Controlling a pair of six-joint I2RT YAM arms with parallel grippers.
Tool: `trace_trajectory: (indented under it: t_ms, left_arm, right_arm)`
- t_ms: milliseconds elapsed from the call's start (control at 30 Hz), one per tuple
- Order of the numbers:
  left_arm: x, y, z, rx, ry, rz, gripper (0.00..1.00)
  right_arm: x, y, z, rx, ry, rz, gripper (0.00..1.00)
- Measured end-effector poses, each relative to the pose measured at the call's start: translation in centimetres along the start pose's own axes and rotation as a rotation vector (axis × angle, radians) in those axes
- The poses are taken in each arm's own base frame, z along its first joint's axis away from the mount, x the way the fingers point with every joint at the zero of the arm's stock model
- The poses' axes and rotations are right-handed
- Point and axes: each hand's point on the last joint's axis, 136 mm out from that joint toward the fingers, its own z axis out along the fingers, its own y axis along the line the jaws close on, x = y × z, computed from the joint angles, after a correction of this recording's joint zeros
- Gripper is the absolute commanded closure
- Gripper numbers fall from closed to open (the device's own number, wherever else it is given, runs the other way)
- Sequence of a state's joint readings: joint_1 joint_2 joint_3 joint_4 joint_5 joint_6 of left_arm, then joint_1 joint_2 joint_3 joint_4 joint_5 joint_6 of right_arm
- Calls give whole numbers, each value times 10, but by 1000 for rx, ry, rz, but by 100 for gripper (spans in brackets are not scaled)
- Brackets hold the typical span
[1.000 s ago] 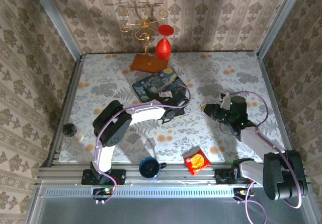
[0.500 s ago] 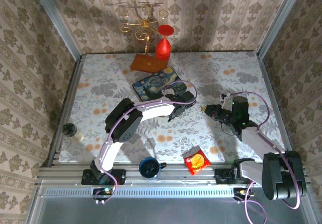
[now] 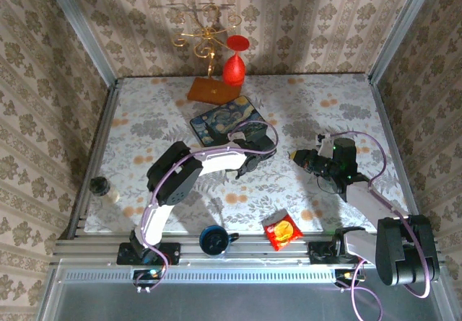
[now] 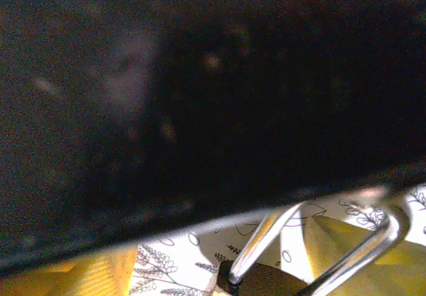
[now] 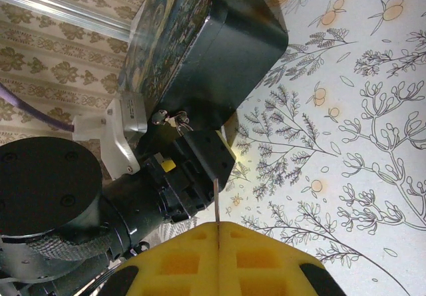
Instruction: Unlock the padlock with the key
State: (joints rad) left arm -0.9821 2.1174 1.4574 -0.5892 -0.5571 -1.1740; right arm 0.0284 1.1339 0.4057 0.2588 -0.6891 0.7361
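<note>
arms: two, both stretched toward the middle of the table [image 3: 144,119]
padlock [image 4: 266,284]: one, at the dark front side of the box, low over the floral cloth, its thin silver shackle looping up
left gripper [image 4: 219,264]: one; yellow fingers [image 4: 93,276] apart, one on each side of the padlock, with a gap beside its body
right gripper [image 5: 216,243]: one; pads together, clamped on the key
key [image 5: 216,199]: one, a thin metal sliver seen edge-on, pointing toward the box
box [image 3: 224,119]: one, painted dark blue, lid down, contents hidden
cup [image 3: 214,240]: one, blue, at the near edge; inside too dark to tell
packet [image 3: 281,231]: one, red, near the cup
goblet [image 3: 234,65]: one, red, at the gold stand [image 3: 206,36] by the far wall
</note>
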Motion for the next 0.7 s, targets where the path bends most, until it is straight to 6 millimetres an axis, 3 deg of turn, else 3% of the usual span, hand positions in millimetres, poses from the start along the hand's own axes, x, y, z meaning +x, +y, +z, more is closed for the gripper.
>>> trace_trajectory:
  t_ms: [267, 333, 533, 600, 700]
  left_arm:
    - [-3, -8, 3, 44, 19, 62, 33]
    - [-5, -10, 4, 54, 19, 78, 40]
    - [-7, -17, 5, 88, 27, 95, 45]
    - [-6, -18, 4, 96, 32, 97, 54]
    - [-7, -22, 4, 110, 32, 90, 58]
  right_arm:
    - [-3, 7, -4, -16, -18, -19, 100]
    - [-3, 9, -6, -22, -25, -27, 100]
    - [-3, 11, -8, -26, -30, -32, 100]
    - [-3, 11, -8, -26, -30, -32, 100]
    - [-3, 11, -8, -26, -30, -32, 100]
